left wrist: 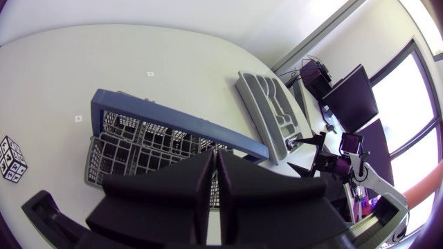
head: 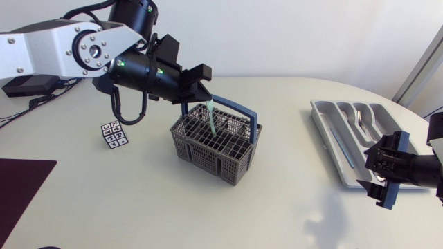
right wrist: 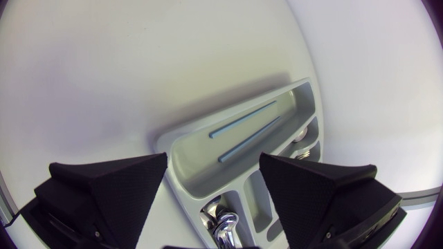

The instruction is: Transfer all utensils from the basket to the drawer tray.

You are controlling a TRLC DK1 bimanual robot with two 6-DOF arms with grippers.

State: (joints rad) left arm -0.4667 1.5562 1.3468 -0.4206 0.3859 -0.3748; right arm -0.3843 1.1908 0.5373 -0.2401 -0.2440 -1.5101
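Observation:
A grey wire basket [head: 208, 146] with a blue handle [head: 239, 108] stands mid-table. My left gripper [head: 205, 95] hangs over its back edge, shut on a pale green utensil [head: 211, 118] whose lower end reaches down into the basket. In the left wrist view the fingers [left wrist: 201, 181] are pressed together over the basket [left wrist: 131, 149]; the utensil is hidden there. The grey drawer tray [head: 331, 142] lies at the right with metal forks [head: 360, 117] in it. My right gripper [head: 387, 171] is open at the tray's near end; two light blue sticks [right wrist: 243, 122] and metal utensils [right wrist: 221, 225] lie in the tray [right wrist: 181, 149].
A small marker cube [head: 114, 134] sits left of the basket. A dark mat [head: 21, 187] covers the table's front left corner. Bare table lies between basket and tray.

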